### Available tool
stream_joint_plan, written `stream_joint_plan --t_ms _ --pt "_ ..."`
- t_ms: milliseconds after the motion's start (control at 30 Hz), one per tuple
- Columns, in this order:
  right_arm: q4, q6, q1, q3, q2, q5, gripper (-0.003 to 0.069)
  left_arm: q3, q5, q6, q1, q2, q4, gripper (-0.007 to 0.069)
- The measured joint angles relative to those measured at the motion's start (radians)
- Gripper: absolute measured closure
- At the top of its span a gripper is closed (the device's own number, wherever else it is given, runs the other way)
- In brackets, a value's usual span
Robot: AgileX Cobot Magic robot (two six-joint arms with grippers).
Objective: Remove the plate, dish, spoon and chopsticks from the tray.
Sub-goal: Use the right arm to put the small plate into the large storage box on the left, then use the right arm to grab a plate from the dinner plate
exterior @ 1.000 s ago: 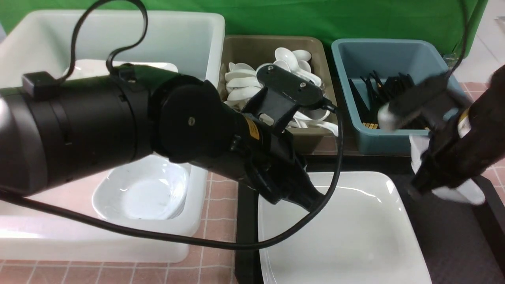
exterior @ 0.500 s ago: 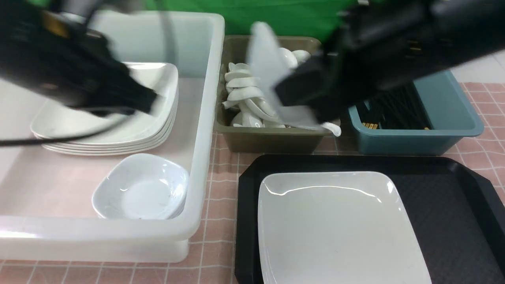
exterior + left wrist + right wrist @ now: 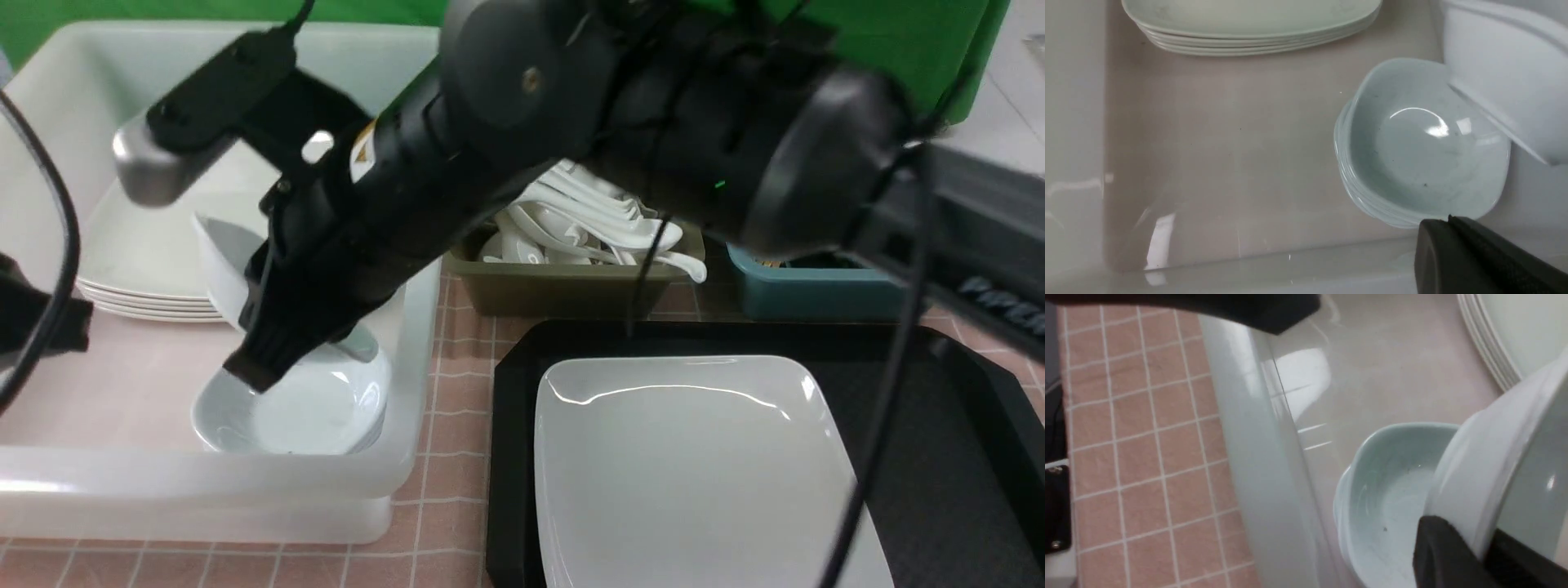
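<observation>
My right gripper [image 3: 260, 359] reaches across into the white tub [image 3: 412, 327]. It is shut on the rim of a small white dish [image 3: 219, 260], held tilted just above a stack of like dishes [image 3: 318, 408]. The right wrist view shows the fingers [image 3: 1447, 551] either side of the dish [image 3: 1494, 469], over the stack [image 3: 1388, 498]. The large white plate [image 3: 702, 465] lies on the black tray [image 3: 939, 457]. My left gripper [image 3: 1449, 222] is shut and empty beside the stack [image 3: 1421, 147]. No spoon or chopsticks show on the tray.
A pile of large white plates [image 3: 139, 261] sits at the back of the tub. An olive bin [image 3: 571, 290] holds several white spoons [image 3: 588, 224]. A blue bin [image 3: 808, 286] behind the tray is mostly hidden by my right arm.
My right arm has swung from the tray's right side across to the tub, carrying the dish over the stack. My left arm has drawn back to the far left.
</observation>
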Motion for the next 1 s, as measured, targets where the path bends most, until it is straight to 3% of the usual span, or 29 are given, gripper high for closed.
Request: stream_joint_plan --t_ms 167,233,267,300,400,467,567,667,733,800,833,867,900,933,1000 --pt "-0.046 0.000 0.006 -0.008 0.075 -0.010 0.0519 0.015 -0.022 0.000 0.000 -0.015 -0.001 0.0627" --pt "-0.053 0.000 0.011 -0.008 0.092 -0.014 0.0397 0.018 -0.035 0.000 0.001 -0.015 -0.005 0.0627" --pt "-0.055 0.000 0.014 -0.008 0.094 -0.014 0.0385 0.018 -0.035 0.000 0.001 -0.015 -0.005 0.0627" --pt "-0.058 0.004 0.018 -0.008 0.095 -0.013 0.0292 0.019 -0.041 0.000 0.001 -0.015 -0.005 0.0627" --pt "-0.058 0.012 0.027 -0.010 0.087 -0.002 0.0154 0.019 -0.049 0.000 0.001 -0.015 -0.006 0.0627" --pt "-0.059 0.019 0.028 -0.010 0.064 0.025 0.0099 0.019 -0.058 0.002 0.002 -0.015 -0.008 0.0627" --pt "-0.065 0.025 0.027 -0.010 0.013 0.052 0.0085 0.019 -0.074 0.022 0.002 -0.015 -0.015 0.0627" --pt "-0.120 0.048 0.022 -0.010 -0.088 0.111 0.0126 0.019 -0.094 0.063 0.002 -0.015 -0.065 0.0627" --pt "-0.181 0.086 0.008 -0.013 -0.154 0.166 0.0214 0.019 -0.103 0.108 0.002 -0.013 -0.135 0.0627" --pt "-0.248 0.126 -0.022 -0.015 -0.203 0.234 0.0363 0.019 -0.113 0.159 -0.003 -0.008 -0.203 0.0627" --pt "-0.259 0.134 -0.031 -0.015 -0.214 0.251 0.0403 0.019 -0.114 0.173 -0.005 -0.006 -0.220 0.0627" --pt "-0.287 0.160 -0.074 -0.017 -0.248 0.317 0.0527 0.019 -0.121 0.220 -0.018 0.005 -0.270 0.0627" --pt "-0.298 0.178 -0.111 -0.017 -0.267 0.367 0.0581 0.019 -0.124 0.242 -0.035 0.016 -0.295 0.0627" --pt "-0.306 0.204 -0.162 -0.006 -0.294 0.387 0.0622 0.019 -0.132 0.256 -0.065 0.031 -0.311 0.0627" --pt "-0.305 0.242 -0.256 0.040 -0.332 0.387 0.0629 0.019 -0.154 0.269 -0.131 0.062 -0.311 0.0627"
